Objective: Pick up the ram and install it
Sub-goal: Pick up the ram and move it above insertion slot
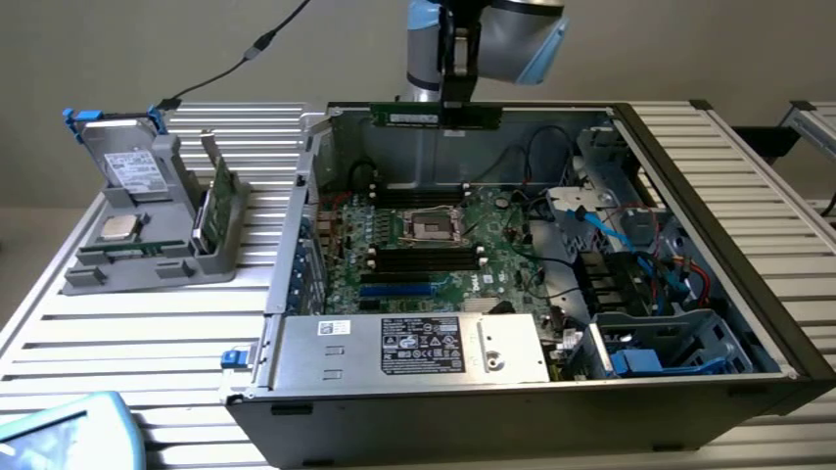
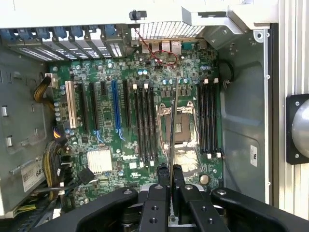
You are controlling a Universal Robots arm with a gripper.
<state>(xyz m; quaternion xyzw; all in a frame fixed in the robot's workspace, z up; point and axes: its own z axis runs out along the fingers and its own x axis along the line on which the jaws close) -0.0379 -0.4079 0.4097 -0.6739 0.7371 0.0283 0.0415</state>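
Note:
The ram (image 1: 418, 117), a slim green stick, hangs level above the far wall of the open computer case (image 1: 731, 225), and my gripper (image 1: 453, 110) is shut on it near its middle, a little to the exterior view's right. In the wrist view the ram (image 2: 173, 121) appears edge-on as a thin line between my fingertips (image 2: 163, 173), over the motherboard (image 2: 101, 140) beside the processor socket (image 2: 184, 126). Long black memory slots (image 2: 145, 125) lie on one side of the socket and another bank (image 2: 207, 121) on the other. The stick is well above the board, touching nothing.
A grey parts holder (image 1: 144, 245) at the exterior view's left carries a silver processor chip (image 1: 120, 228) and an upright green card (image 1: 215, 206). A metal power supply box (image 1: 405, 348) fills the case's front. Cables and drive cages (image 1: 640, 284) crowd the case's right side.

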